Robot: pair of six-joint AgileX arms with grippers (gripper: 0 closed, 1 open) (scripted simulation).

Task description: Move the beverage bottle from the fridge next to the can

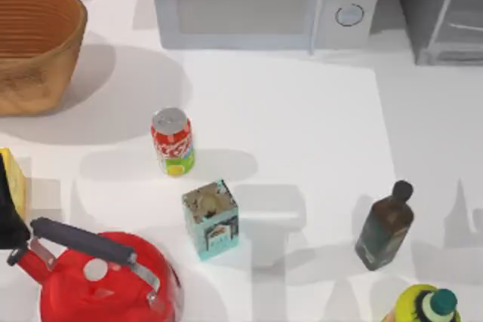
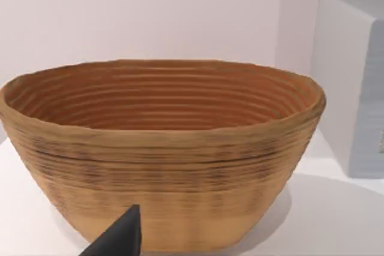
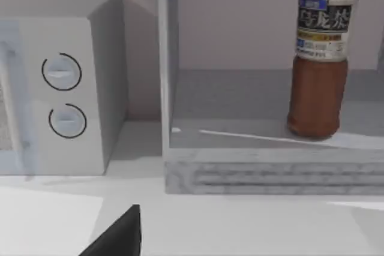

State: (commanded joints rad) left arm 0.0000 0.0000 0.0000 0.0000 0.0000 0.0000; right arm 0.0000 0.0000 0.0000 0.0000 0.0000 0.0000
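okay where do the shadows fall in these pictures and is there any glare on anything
Top view: soft grey shadows spread rightward from the can, teal carton and basket across the white table. Right wrist view: a thin bright streak on the fridge floor by the beverage bottle. Left wrist view: even light, no glare.

I see a white table (image 1: 302, 111) carrying everything. At its far edge stand a white microwave with two round knobs (image 1: 256, 1) and, in the far right corner, the grey boxy fridge (image 1: 441, 13). A woven tan basket (image 1: 34, 43) sits by the left edge. Near the middle stands the small red soda can (image 1: 172, 141), with a teal square carton (image 1: 210, 219) just nearer. A red kettle with a dark handle (image 1: 102, 277) occupies the near left, a dark olive bottle with a black stopper (image 1: 383, 228) the near right, and a yellow-green bottle with a teal cap (image 1: 430, 305) stands at the near edge.
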